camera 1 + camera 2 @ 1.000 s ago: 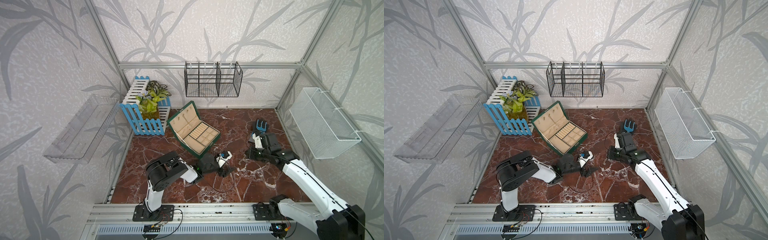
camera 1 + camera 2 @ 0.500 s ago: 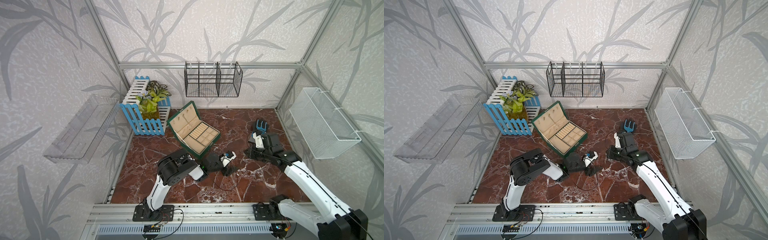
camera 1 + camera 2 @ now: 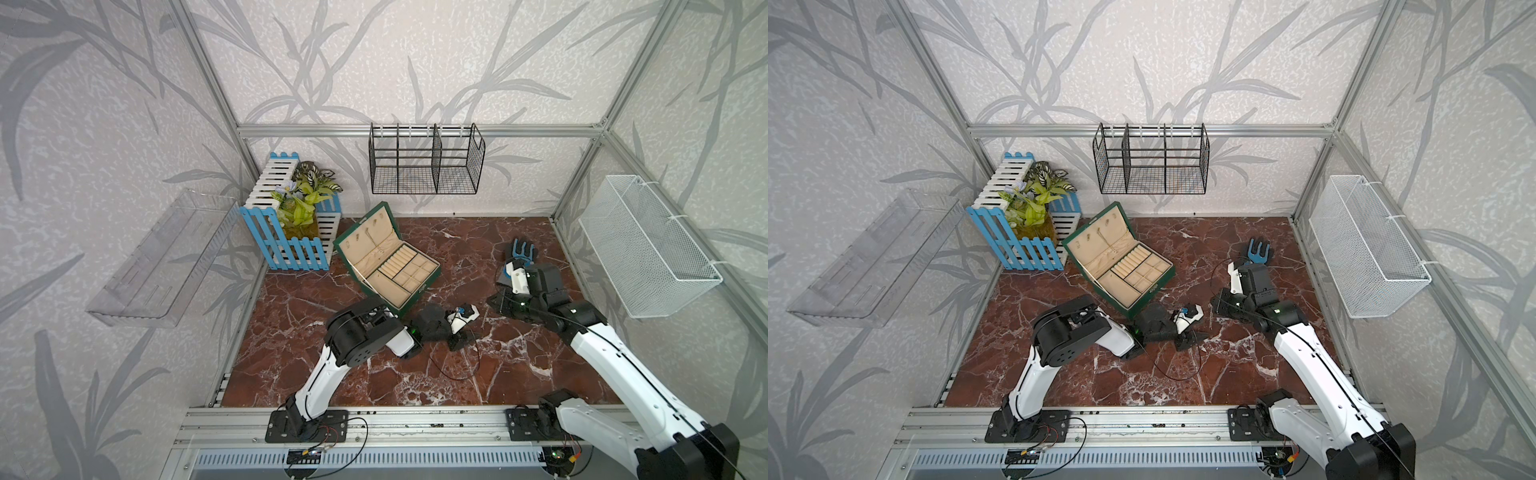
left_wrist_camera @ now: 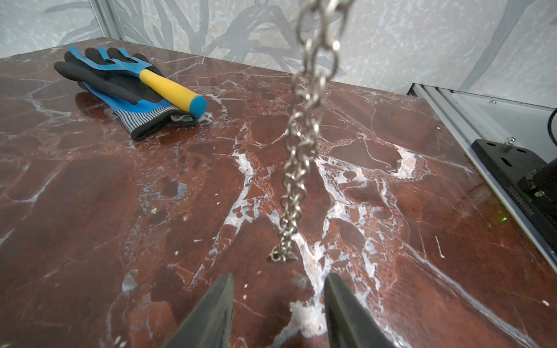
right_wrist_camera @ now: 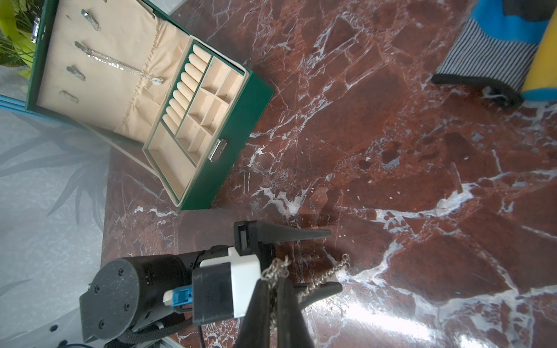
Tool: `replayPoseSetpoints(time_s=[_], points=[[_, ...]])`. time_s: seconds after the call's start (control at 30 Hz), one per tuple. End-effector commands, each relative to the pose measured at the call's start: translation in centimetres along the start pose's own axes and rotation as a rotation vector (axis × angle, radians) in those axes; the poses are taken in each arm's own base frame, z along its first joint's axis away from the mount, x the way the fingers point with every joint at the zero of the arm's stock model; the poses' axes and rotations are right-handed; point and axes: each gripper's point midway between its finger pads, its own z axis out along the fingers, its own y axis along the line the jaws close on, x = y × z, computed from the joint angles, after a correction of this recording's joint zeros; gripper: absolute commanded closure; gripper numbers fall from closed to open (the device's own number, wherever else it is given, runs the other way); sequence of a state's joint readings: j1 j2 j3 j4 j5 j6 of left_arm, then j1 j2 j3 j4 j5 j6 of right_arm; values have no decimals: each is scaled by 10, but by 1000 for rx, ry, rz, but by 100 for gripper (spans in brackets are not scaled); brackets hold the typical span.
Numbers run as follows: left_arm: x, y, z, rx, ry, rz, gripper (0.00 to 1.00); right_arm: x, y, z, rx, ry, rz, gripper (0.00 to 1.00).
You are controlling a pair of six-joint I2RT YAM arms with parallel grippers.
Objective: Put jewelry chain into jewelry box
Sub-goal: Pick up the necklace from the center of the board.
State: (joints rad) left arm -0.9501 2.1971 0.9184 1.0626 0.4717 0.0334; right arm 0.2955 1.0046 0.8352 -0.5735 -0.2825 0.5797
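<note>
The jewelry chain (image 4: 301, 150), chunky silvery links, hangs straight down from my right gripper (image 5: 272, 284), which is shut on its upper end. Its lower end touches the marble just ahead of my left gripper (image 4: 279, 277). The left gripper is open, low over the table, with nothing between its fingers. In the right wrist view the left gripper (image 5: 336, 260) lies sideways with the chain (image 5: 331, 272) dangling between its spread tips. The jewelry box (image 3: 415, 297), dark green with cream lining, stands open behind and to the left of both grippers, also in the right wrist view (image 5: 229, 141).
A thin fine necklace (image 5: 120, 64) hangs from a hook in the box lid. A blue-black glove with a yellow-handled blue rake (image 4: 120, 87) lies at the back right. A blue-white fence planter (image 3: 291, 232) stands at the back left. A black cable (image 3: 453, 374) loops on the marble.
My left arm has swung right along the table to the hanging chain, and its jaws have narrowed. The right gripper has stayed in place, holding the chain.
</note>
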Motion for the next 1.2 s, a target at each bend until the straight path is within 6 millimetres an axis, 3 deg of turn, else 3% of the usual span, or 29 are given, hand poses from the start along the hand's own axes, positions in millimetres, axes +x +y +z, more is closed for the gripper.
replayPoseSetpoints(time_s=[0.0,0.47,0.73,0.97,1.07,1.17], points=[[3,-6,7,43,-2,2,50,-10,14,-10,-43,-37,-11,100],[1,0,13,16,-39,-28,74,-8,15,-10,-58,-41,3,100],[-10,-1,8,15,-78,-21,97,-7,8,-8,-31,-51,11,100],[-20,17,-29,-142,-53,-40,100,-8,-22,-8,102,-116,22,100],[-25,21,-51,-193,-16,-44,100,-2,-38,0,155,-111,23,100],[-18,24,-66,-218,79,-41,100,7,-47,17,147,-98,14,100]])
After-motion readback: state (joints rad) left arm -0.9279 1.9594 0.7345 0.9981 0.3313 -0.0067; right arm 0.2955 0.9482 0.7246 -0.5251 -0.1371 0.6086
